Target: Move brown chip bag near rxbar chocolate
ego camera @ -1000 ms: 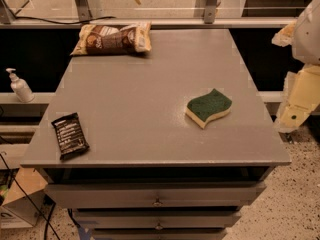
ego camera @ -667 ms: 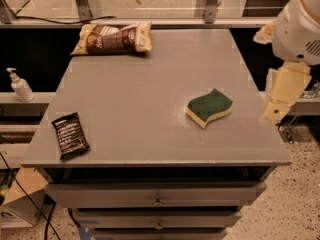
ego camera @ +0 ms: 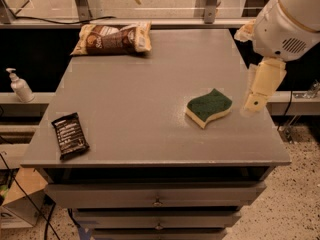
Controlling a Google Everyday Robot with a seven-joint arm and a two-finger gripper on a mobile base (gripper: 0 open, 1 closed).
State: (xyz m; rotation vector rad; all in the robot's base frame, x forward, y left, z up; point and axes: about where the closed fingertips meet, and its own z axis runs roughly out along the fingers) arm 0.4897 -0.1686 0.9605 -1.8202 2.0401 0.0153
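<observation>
The brown chip bag (ego camera: 112, 38) lies flat at the table's far left corner, dark brown in the middle with cream ends. The rxbar chocolate (ego camera: 70, 135), a small flat black wrapper with white text, lies near the front left edge. The two are far apart along the left side. My gripper (ego camera: 256, 100) hangs from the white arm (ego camera: 287, 19) over the table's right edge, just right of the sponge and far from both the bag and the bar. It holds nothing that I can see.
A green-and-yellow wavy sponge (ego camera: 209, 107) lies right of the middle of the grey table (ego camera: 145, 94). A white pump bottle (ego camera: 20, 85) stands on a ledge to the left. Drawers sit under the table's front edge, and a rail runs behind it.
The arm and gripper have swung in from the right edge of the view, leftward and over the table's right side. The bag, bar and sponge have not moved.
</observation>
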